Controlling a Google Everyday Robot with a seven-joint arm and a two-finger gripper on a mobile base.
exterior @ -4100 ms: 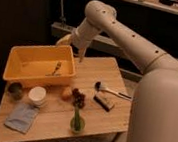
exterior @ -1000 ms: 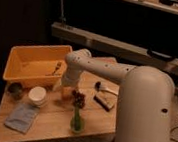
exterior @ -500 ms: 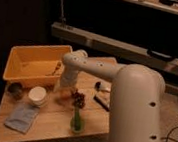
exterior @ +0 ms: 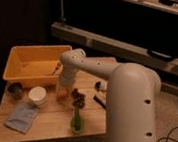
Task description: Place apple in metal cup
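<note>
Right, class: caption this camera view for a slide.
Robot's hand, shut, at the apple between white cup and grapes; metal cup just left of the white cup.

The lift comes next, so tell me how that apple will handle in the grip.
The gripper is shut on the apple, beside the grapes. It is round, so it may slip out or roll if dropped on the table. It is small, so probably light. It looks whole and round in the grip, so likely firm.

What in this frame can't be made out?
Camera view:
- Gripper down over the apple: the arm hides whether its shut fingers grip it.
- Table, right side: covered by the arm.
- Metal cup, inside: too dark and small.
</note>
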